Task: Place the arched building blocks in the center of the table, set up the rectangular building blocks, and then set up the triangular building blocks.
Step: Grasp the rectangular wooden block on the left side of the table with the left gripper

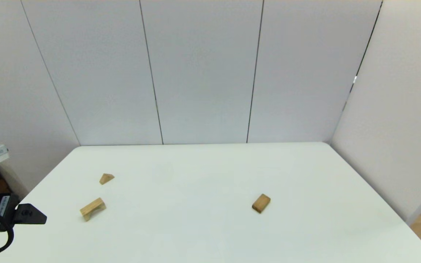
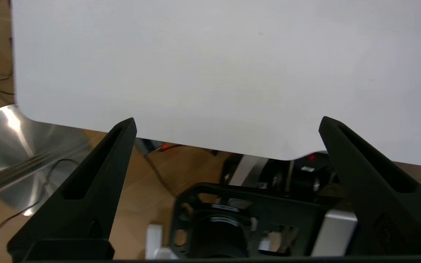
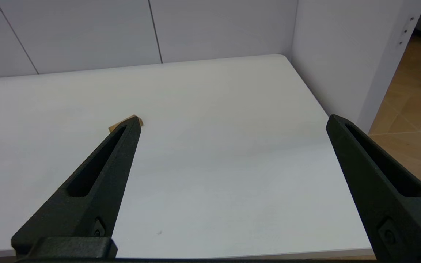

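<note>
So the white table has three wood blocks on it. The little triangle sits left of centre, the arch block just below it in the frame, and the flat rectangle lies well apart, right of centre. The left gripper hangs at the lower left edge, fingers spread, holding nothing. The right gripper is spread too, empty, with the rectangle peeking past one finger.

Matte black tapered pincer fingers with long slots, black looping cable, white-labelled black left arm
</note>
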